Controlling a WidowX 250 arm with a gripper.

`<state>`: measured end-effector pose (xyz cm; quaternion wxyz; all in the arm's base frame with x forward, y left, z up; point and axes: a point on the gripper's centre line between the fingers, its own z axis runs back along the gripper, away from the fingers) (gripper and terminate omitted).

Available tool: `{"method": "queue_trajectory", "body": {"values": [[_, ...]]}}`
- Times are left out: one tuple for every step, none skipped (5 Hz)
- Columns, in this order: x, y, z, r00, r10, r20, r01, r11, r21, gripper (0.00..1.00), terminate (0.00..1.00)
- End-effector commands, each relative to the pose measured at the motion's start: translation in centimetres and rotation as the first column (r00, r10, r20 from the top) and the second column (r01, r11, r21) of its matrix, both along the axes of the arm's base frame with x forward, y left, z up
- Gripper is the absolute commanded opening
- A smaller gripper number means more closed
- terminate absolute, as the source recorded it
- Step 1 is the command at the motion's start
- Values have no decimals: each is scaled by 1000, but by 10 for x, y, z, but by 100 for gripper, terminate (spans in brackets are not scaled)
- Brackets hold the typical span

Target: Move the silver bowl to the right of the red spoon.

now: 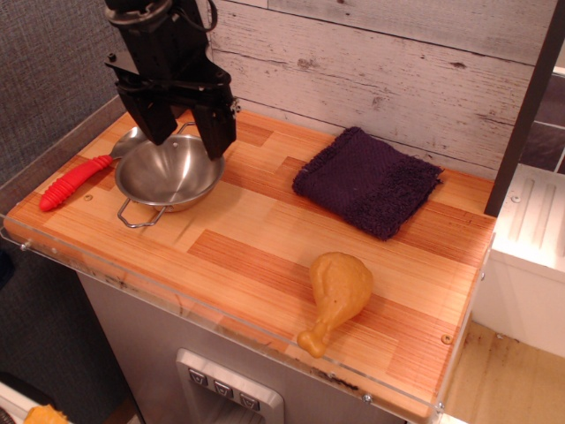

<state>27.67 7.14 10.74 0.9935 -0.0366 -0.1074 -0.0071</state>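
Black gripper (187, 132) fingers spread apart over far rim of silver bowl (168, 175), bowl on wooden table (256, 238) at left, just right of red spoon (81, 177), purple cloth (366, 181) far right, toy drumstick (335, 296) near edge

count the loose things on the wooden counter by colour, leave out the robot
silver: 1, the silver bowl
red: 1, the red spoon, though its scoop is silver
purple: 1, the cloth
yellow-brown: 1, the toy chicken drumstick
total: 4
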Motion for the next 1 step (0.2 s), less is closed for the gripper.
{"method": "queue_trajectory", "body": {"values": [[-1, 1, 12, 1000, -19, 4, 18, 998, 66, 100, 100]]}}
